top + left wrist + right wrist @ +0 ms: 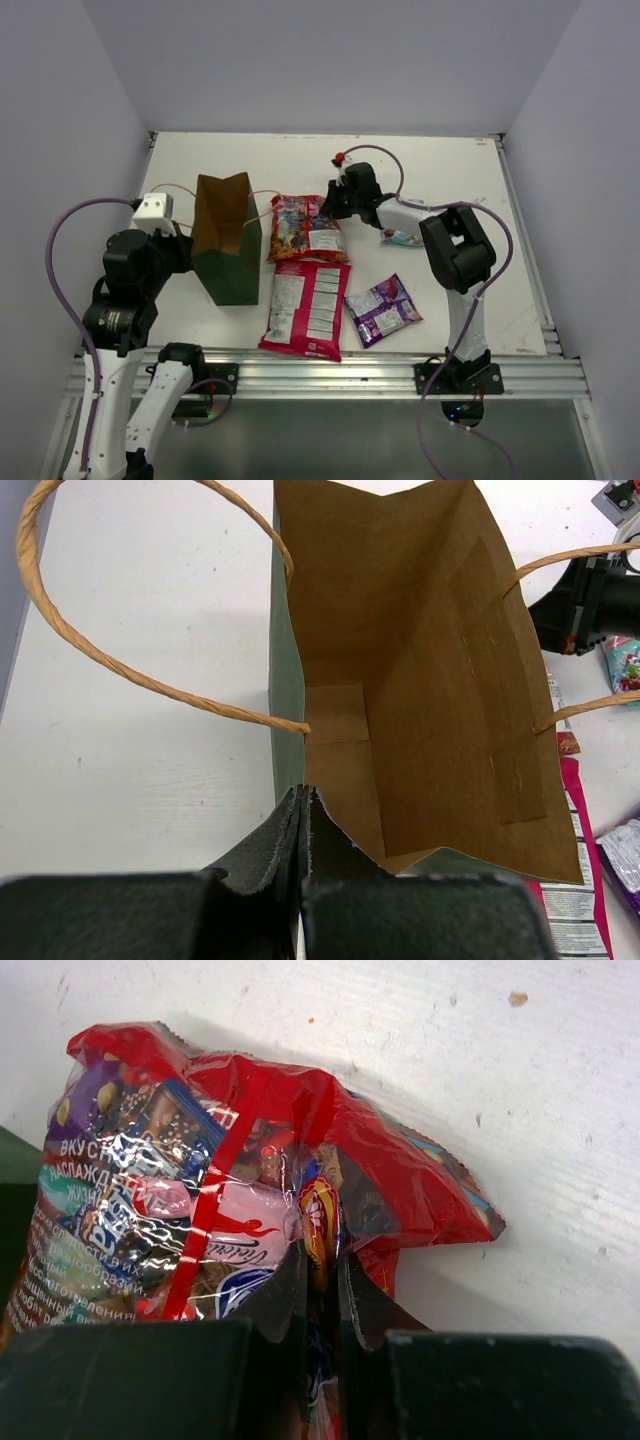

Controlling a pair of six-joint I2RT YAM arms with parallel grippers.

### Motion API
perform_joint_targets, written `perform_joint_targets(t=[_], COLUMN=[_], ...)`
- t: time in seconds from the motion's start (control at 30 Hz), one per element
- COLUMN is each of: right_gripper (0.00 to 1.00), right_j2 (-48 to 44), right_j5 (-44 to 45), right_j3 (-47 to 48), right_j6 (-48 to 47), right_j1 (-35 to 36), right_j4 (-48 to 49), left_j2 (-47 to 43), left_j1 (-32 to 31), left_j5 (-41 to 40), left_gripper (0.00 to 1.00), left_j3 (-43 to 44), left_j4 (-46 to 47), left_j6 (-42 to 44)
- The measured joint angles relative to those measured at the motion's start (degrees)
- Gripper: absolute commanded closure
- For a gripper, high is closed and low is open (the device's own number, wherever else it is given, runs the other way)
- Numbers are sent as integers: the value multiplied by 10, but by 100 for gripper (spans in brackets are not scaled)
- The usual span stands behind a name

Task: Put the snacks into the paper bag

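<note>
beside the paper bag (228, 272), right gripper (320, 1257) apparently clamps red candy bag (240, 1130).

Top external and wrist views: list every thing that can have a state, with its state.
paper bag, upright, open, empty
left hand, shut on the paper bag's rim
right hand, shut on the mixed-candy bag
mixed-candy bag, on table, one end pinched
red-and-white packet, flat on table
purple packet, flat on table
teal packet, on table, partly hidden
</note>
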Motion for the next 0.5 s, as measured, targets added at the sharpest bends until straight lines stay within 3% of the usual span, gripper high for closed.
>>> perform_joint_targets(t=[0.1, 0.27, 0.5], right_gripper=[100, 100, 100], right_j2=[-23, -98, -121], right_j5=[4, 57, 160], right_j3=[-11, -3, 234], right_j6=[-7, -33, -69], right_j1=[2, 17, 77], right_j4=[-23, -160, -344], left_j2=[0, -2, -13], left_j1=[-1, -4, -8], left_j5=[0, 0, 0], left_gripper=[100, 100, 100], left_j3=[0, 0, 0], left_j4=[0, 0, -1], left_j6=[0, 0, 0])
